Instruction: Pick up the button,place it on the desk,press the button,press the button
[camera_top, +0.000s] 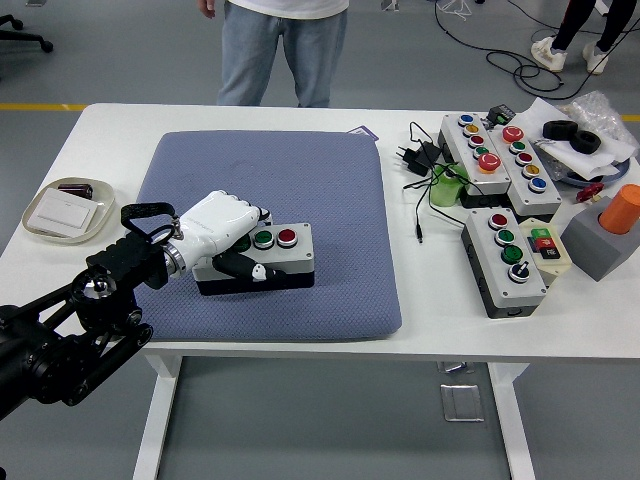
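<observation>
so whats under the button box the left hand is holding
The button box sits over the blue mat, gripped by the left hand; actual contact underneath is hidden.

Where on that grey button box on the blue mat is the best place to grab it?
Grip the button box at its left short end, coming from the left with fingers over the top and thumb on the front wall, as the left hand does. That end is narrow enough to span and leaves the green and red buttons uncovered.

A matt, finely textured blue cloth pad (300, 200) covers the smooth white table (430, 300); the button box (270, 258) looks like hard plastic.
</observation>
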